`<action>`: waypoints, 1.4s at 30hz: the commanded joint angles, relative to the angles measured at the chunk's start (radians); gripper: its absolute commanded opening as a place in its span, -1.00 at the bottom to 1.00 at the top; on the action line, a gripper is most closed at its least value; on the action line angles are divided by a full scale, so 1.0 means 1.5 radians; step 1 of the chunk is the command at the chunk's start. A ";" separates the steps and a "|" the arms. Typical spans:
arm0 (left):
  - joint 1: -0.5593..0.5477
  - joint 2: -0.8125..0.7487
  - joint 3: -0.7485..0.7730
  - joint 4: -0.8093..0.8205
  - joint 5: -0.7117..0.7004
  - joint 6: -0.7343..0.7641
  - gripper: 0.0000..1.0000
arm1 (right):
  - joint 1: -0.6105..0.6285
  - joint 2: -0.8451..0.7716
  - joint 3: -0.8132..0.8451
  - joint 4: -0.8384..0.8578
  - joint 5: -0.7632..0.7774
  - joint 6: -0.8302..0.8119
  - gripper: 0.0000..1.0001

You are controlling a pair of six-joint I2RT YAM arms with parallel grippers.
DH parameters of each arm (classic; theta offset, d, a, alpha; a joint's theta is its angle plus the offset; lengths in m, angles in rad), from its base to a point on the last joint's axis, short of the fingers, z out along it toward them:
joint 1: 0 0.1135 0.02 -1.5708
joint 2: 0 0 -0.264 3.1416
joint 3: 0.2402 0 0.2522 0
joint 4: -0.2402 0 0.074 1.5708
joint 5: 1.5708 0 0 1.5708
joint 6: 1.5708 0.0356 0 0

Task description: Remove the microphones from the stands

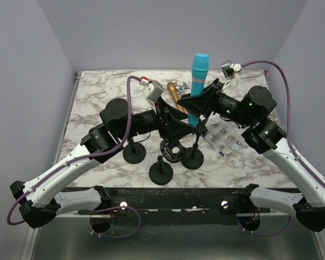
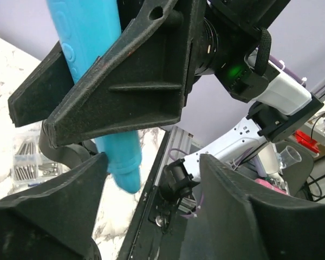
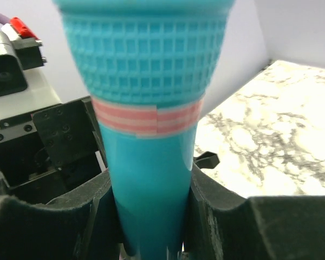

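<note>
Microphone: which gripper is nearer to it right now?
Right. The right gripper is shut on the microphone, on its blue body below the head. The left gripper sits lower, jaws apart around its bottom end; contact there isn't clear.

The turquoise plastic microphone (image 3: 151, 179) has a smooth, glossy handle. Its head is moulded in a raised grid of small squares and shines less. A pink and white striped band, like tape, goes around the neck. The black fingers (image 3: 38, 225) of the right gripper (image 3: 151, 233) look matt, grainy and rough. The white and grey marble-patterned tabletop (image 1: 97, 103) is smooth with a faint sheen. The black stand with round feet (image 1: 161, 174) is matt. The small silvery screws (image 2: 27, 162) are bright metal, in clear plastic.
</note>
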 commanded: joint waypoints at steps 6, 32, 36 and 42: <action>0.042 -0.025 -0.027 -0.029 -0.014 -0.043 0.38 | 0.006 0.013 -0.031 0.120 -0.098 0.108 -0.91; 0.137 -0.011 0.005 -0.102 -0.053 -0.058 -1.00 | 0.006 -0.053 -0.029 -0.004 0.201 0.020 0.97; 0.205 -0.037 0.007 -0.217 -0.135 -0.081 -1.00 | 0.006 -0.128 -0.047 -0.038 0.407 -0.002 1.00; 0.369 -0.054 -0.024 -0.288 -0.146 -0.113 -1.00 | 0.006 -0.244 -0.108 -0.005 0.533 -0.036 0.97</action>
